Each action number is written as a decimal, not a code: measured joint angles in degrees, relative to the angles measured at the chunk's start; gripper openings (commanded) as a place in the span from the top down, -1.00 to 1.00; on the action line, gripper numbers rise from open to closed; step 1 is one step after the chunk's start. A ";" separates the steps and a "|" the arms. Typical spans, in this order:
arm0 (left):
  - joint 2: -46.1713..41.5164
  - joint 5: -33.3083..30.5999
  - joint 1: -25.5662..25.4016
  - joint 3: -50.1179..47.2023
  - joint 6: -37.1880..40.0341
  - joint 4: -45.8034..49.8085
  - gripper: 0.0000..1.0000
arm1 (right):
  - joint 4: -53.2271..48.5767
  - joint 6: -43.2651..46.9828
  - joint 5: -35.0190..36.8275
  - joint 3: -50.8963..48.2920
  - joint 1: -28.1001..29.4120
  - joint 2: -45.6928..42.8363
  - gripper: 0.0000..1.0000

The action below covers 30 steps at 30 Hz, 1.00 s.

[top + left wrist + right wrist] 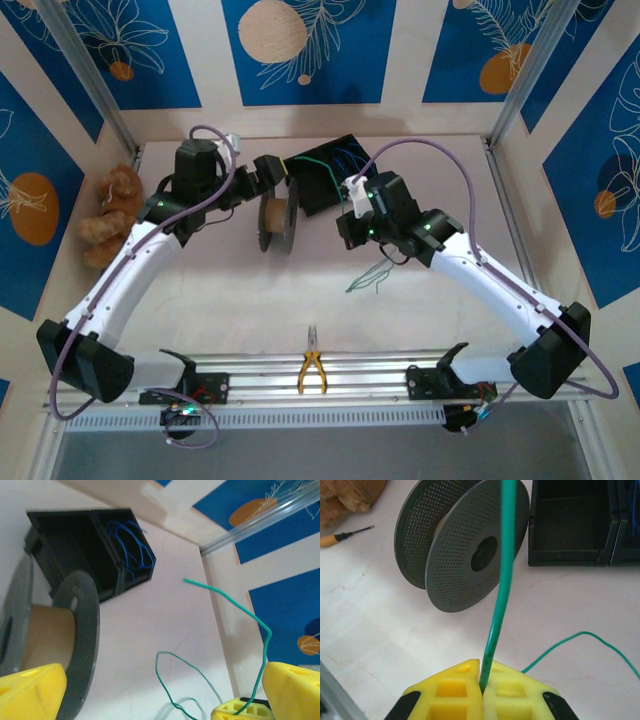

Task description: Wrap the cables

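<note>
A thin green cable (501,575) rises straight out of my right gripper (482,681), whose yellow fingers are shut on it; more of the cable loops over the table to the right. From above, green strands (372,275) hang below the right gripper (345,232). The perforated grey spool (462,550) stands on edge just ahead of it. My left gripper (162,692) is open, its yellow fingertips (30,690) far apart, beside the spool (80,630), with the green cable (227,599) arcing between them. Blue cables (128,545) lie coiled in a black bin (65,540).
A black bin (325,172) sits behind the spool (278,215). A brown plush toy (112,212) lies at the left wall, a small screwdriver (345,536) near it. Yellow-handled pliers (312,372) rest on the front rail. Walls close in the table's sides.
</note>
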<state>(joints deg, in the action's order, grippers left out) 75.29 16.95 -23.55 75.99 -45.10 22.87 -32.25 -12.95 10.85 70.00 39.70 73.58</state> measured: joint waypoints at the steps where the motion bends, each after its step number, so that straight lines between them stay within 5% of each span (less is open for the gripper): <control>1: 0.28 0.44 -0.63 -0.63 -1.16 -0.44 -1.00 | 0.13 0.70 2.38 -0.02 1.38 0.00 1.00; 12: 5.27 2.97 -5.70 -0.28 -11.85 -9.64 -0.92 | 6.64 12.28 24.24 -4.20 15.02 0.00 1.00; 18: 7.45 3.69 -6.45 -0.28 -15.72 -13.31 0.15 | 8.98 16.65 29.92 -5.25 17.33 0.07 1.00; 20: 7.54 3.85 -6.62 -0.28 -16.37 -13.66 0.13 | 9.18 17.44 31.39 -5.25 17.33 0.20 1.00; 24: 7.54 3.61 -6.73 -0.28 -16.76 -13.42 -0.23 | 9.07 17.81 32.92 -5.25 17.27 0.61 1.00; 30: 7.54 3.58 -6.73 -0.28 -16.98 -13.46 -0.16 | 8.81 17.49 32.92 -5.25 16.59 0.63 1.00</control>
<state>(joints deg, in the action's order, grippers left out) 82.83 20.53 -30.28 75.70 -62.08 9.41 -23.44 4.54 43.77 64.75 56.29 74.22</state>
